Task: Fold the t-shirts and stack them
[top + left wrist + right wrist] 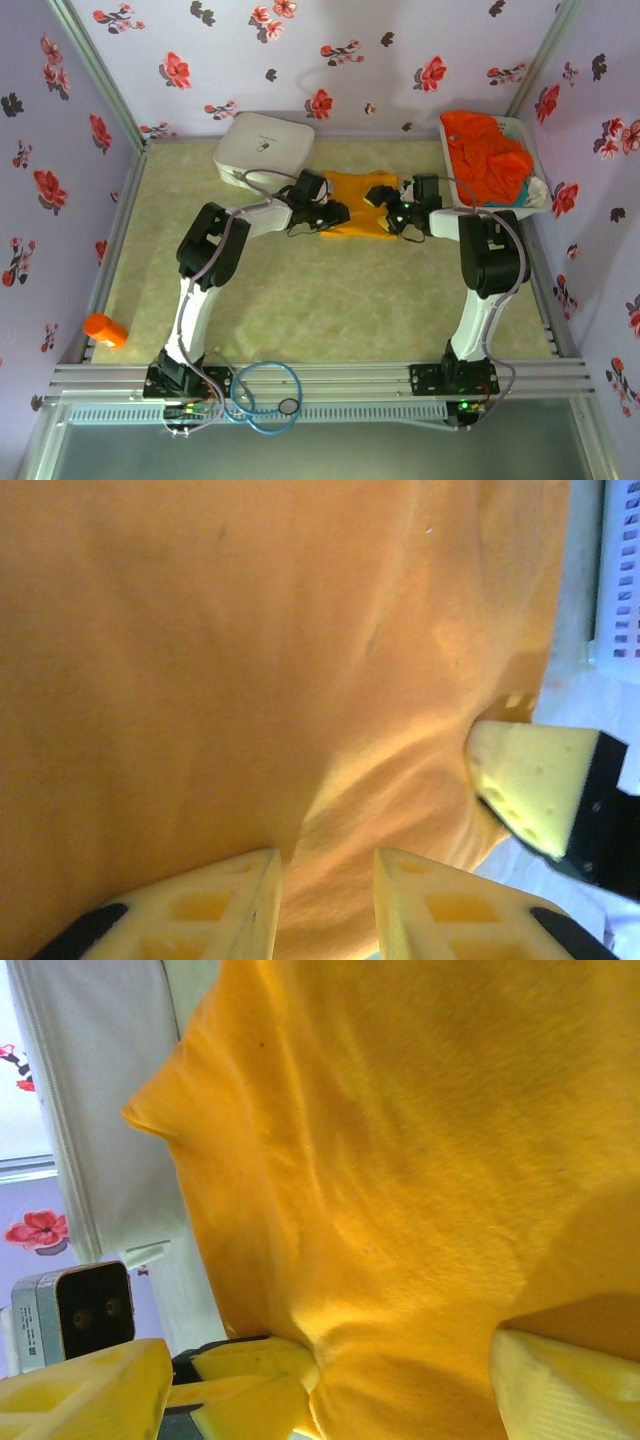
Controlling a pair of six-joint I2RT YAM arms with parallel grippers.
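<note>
Left claw (325, 858): jaws narrow, with a ridge of the yellow shirt (358, 192) running up between the pads. Whether they pinch it I cannot tell.
Right claw (325, 1355): jaws wide and closed on nothing, with shirt cloth spread across the gap between them. In the left wrist view, one of its fingers touches the shirt's edge at 3 o'clock of the left claw.
Claws together: tips point toward each other, near one another, low over the shirt's near edge. The left claw is at the shirt's 8 o'clock, the right at its 4 o'clock.
Left arm: base at the table's (330, 300) 7 o'clock. The upper link runs toward 12, the elbow is sharply bent, and the forearm reaches toward 2 o'clock to the shirt.
Right arm: base at 5 o'clock. The upper link runs toward 12, the elbow is bent, and the forearm turns back toward 9 o'clock.
Yellow shirt: a compact patch on the table at 12 o'clock, between the case and the basket.
Red shirt (485, 155): heaped in the basket (518, 124) at 1 o'clock.
Case (262, 145): at 11 o'clock, near the yellow shirt.
Cylinder (105, 330): on its side at 8 o'clock, well apart from both arms.
</note>
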